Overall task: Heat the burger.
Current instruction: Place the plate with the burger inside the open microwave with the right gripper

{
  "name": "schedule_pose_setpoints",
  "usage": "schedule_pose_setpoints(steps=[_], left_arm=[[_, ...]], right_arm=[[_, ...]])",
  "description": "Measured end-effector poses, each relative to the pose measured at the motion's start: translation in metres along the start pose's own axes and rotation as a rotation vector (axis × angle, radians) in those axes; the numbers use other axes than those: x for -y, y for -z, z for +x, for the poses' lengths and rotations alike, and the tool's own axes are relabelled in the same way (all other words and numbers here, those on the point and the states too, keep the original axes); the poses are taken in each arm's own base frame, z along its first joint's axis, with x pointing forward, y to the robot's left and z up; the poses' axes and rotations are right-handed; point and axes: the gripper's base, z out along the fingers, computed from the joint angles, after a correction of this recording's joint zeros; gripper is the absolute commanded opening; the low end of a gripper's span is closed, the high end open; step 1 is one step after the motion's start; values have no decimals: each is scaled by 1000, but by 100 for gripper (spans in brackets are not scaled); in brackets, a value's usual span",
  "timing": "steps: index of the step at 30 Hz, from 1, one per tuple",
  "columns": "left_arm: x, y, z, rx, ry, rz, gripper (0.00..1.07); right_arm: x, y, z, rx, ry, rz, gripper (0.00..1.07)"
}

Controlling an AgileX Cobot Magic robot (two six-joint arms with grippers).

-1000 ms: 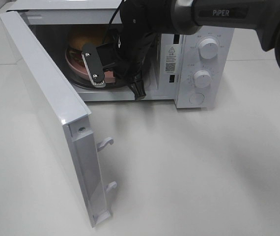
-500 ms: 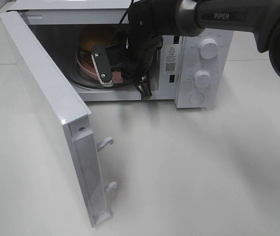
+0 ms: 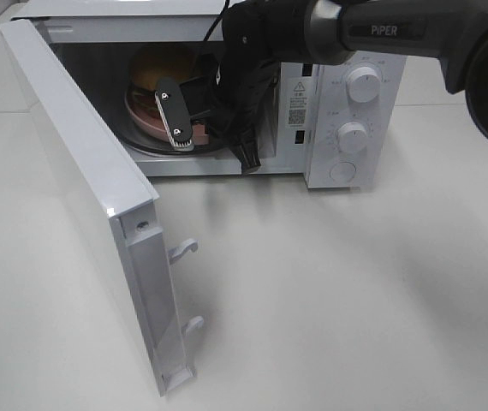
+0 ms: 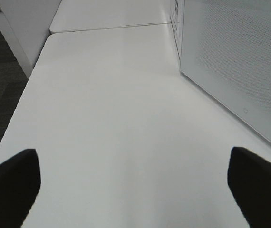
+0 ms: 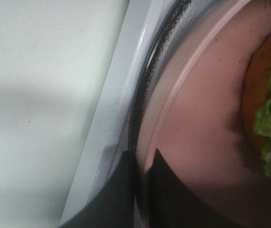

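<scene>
Golden-brown domed burger [image 3: 163,68] sits on pink round plate [image 3: 144,116] on glass turntable [image 3: 141,142] inside white microwave oven [image 3: 347,94], hinged door [image 3: 81,171] swung wide; right gripper [image 5: 142,161] reaches into cavity, jaws clamped on plate's near rim; left gripper [image 4: 131,159] hangs over white table [image 4: 116,104], fingers [image 4: 12,183] spread well apart.

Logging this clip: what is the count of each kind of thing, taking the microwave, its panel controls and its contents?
Microwave: 1
Glass turntable: 1
Pink plate: 1
Burger: 1
Dials: 2
Round button: 1
Total: 7
</scene>
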Motion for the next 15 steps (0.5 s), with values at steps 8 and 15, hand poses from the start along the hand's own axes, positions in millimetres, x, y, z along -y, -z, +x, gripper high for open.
schedule_pose_setpoints(steps=[8,15], left_arm=[[0,0,0,0,0,0,100],[0,0,0,0,0,0,100]], right_arm=[[13,-3,-7,20,-12,32,0],[11,-5,-10,23,-15,11,0]])
